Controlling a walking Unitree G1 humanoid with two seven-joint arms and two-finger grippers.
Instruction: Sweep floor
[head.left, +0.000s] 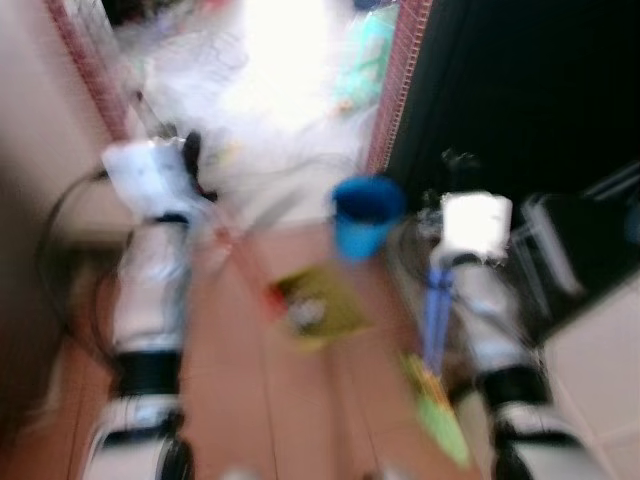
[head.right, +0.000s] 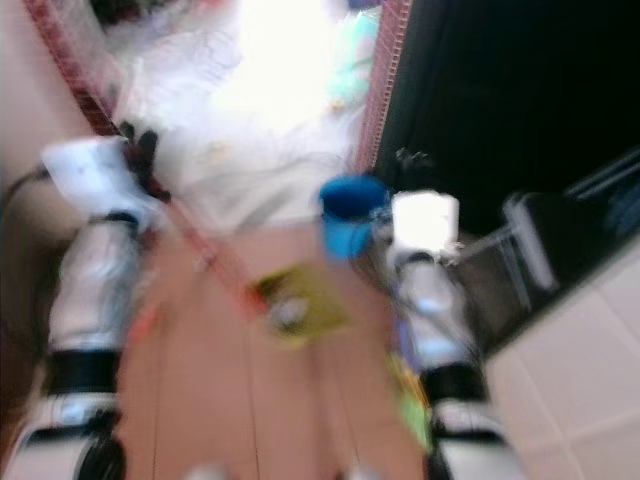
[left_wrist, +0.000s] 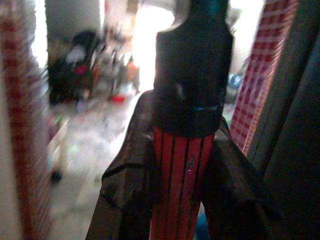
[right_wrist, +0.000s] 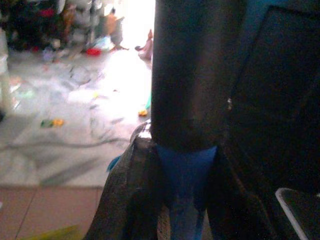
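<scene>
Between a checkered wall edge (head.left: 400, 90) and the blue bucket (head.left: 365, 212), a red dustpan handle (left_wrist: 180, 185) is pinched by the left end effector (left_wrist: 177, 190), a blue handle (right_wrist: 185, 185) by the right end effector (right_wrist: 182, 195).

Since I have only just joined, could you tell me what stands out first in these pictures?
The blue bucket stands on the floor between the arms, near the doorway. The left gripper is shut on a red handle, and the right gripper on a blue handle. A yellow dustpan lies on the reddish tiles.
</scene>
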